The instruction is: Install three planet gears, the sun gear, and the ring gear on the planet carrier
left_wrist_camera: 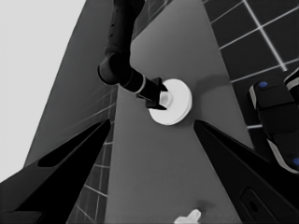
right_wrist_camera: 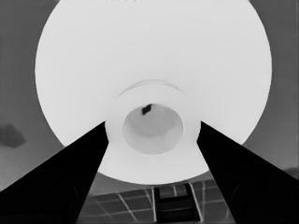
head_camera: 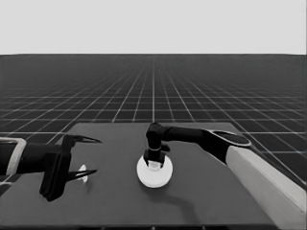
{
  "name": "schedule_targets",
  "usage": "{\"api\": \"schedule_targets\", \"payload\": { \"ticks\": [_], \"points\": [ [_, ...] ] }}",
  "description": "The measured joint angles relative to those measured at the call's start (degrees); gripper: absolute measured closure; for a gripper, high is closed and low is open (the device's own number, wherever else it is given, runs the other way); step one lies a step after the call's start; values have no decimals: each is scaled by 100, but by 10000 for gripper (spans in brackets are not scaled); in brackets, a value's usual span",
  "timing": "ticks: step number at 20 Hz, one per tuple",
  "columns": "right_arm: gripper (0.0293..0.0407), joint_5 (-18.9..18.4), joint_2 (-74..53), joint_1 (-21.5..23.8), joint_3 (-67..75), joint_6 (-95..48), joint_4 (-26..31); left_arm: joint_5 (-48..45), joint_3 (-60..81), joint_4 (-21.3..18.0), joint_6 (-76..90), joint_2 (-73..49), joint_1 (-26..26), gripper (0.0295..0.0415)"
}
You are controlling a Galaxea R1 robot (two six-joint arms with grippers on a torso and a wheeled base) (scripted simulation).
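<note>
Smooth matt white larger round part (head_camera: 154,173); matt dark table (head_camera: 211,191).

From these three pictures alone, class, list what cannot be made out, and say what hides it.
- Gears and smaller round part: hidden under the larger round part, every view.
- Right gripper: contact with the hub unclear.
- Thin white piece: cut off by the left wrist picture's edge; left gripper waits over it.

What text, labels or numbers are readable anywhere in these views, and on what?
None: no view shows readable words, labels, brands or numbers.
Larger round part: plain white, unmarked; only a small dark speck inside its hub hole, not a character.
Thin white piece: unmarked.
Dark machinery: only small blue lights, no lettering.
</note>
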Motion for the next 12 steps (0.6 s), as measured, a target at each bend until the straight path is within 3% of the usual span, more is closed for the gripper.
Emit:
{"api": "schedule_targets", "payload": {
  "ticks": [12],
  "points": [
    [352, 11, -1, -56, -5, 601, 2, 0, 0, 0, 0, 0, 0, 326]
  ]
}}
